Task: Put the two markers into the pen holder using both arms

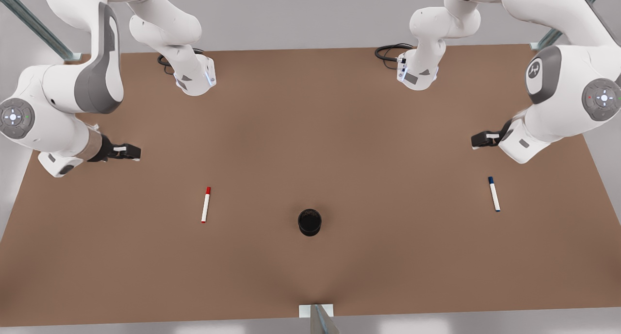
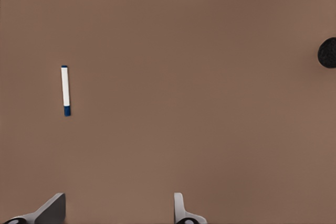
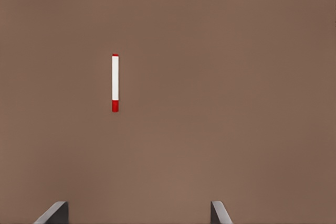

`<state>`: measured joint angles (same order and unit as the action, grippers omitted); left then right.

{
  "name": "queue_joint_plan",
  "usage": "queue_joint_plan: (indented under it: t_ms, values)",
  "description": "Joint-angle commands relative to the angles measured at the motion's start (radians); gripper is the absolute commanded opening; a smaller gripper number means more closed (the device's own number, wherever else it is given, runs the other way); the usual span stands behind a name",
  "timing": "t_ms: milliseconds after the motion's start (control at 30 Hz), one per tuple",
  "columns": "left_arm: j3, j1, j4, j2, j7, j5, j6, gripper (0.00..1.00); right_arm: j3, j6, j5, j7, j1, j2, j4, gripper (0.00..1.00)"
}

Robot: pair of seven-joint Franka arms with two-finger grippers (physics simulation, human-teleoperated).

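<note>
**Both markers flat on the desk, both hands open and empty**

The brown desk [image 1: 310,130] carries three task items. The pen holder [image 1: 309,222] stands upright near the middle of the desk's near edge, open mouth up. The red-capped marker [image 1: 205,205] lies flat toward the front view's left of the holder, well apart from it. The blue-capped marker [image 1: 494,194] lies flat toward the front view's right, farther from the holder.

Right hand [image 1: 127,152]: positioned above the desk on the front view's left, near the red-capped marker without touching it. Its fingers [image 3: 54,212] stand wide apart, gripping nothing.

Left hand [image 1: 484,139]: positioned above the desk on the front view's right, near the blue-capped marker, clear of it. Its fingers [image 2: 181,209] are likewise spread, nothing between them.

Black cables [image 1: 390,51] lie by the arm bases at the far edge.
</note>
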<state>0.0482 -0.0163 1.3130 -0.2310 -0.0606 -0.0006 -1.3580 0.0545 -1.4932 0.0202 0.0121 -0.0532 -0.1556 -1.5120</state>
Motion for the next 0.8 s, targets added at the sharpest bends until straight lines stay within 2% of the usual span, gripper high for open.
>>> queue_joint_plan:
  t_ms: [0, 67, 133, 167, 233, 333, 433, 533, 600, 767]
  values:
    - [-0.001, 0.001, 0.002, -0.008, 0.01, -0.002, -0.121, 1.0, 0.001, -0.119, 0.0, 0.006, -0.011, 0.001, -0.016, 1.0]
    - [-0.036, 0.039, 0.029, -0.064, 0.105, -0.001, -0.199, 1.0, 0.004, -0.165, 0.001, 0.011, -0.004, -0.028, -0.016, 1.0]
    - [-0.198, 0.039, 0.228, -0.073, 0.266, -0.09, -0.49, 1.0, 0.016, -0.245, 0.003, 0.012, 0.006, -0.128, -0.016, 1.0]
    - [-0.235, 0.041, 0.291, -0.082, 0.365, -0.113, -0.59, 1.0, 0.025, -0.277, 0.003, 0.015, 0.006, -0.162, -0.022, 1.0]
    - [-0.277, 0.065, 0.406, -0.137, 0.567, -0.117, -0.808, 1.0, 0.028, -0.485, 0.006, 0.022, 0.006, -0.228, -0.152, 1.0]
    - [-0.291, 0.081, 0.451, -0.228, 0.688, -0.162, -0.955, 1.0, 0.051, -0.633, 0.004, 0.068, 0.004, -0.292, -0.26, 1.0]
    - [-0.295, 0.098, 0.469, -0.315, 0.771, -0.162, -1.044, 1.0, 0.053, -0.739, 0.007, 0.132, 0.001, -0.413, -0.249, 1.0]
    - [-0.295, 0.119, 0.47, -0.366, 0.772, -0.162, -1.095, 1.0, 0.053, -0.736, 0.106, 0.296, 0.062, -0.418, -0.249, 1.0]
    - [-0.295, 0.127, 0.463, -0.401, 0.772, -0.165, -1.115, 1.0, 0.053, -0.74, 0.106, 0.327, 0.075, -0.481, -0.177, 1.0]
    - [-0.275, 0.138, 0.456, -0.458, 0.771, -0.225, -1.13, 1.0, 0.071, -0.838, 0.076, 0.371, 0.076, -0.545, -0.169, 1.0]
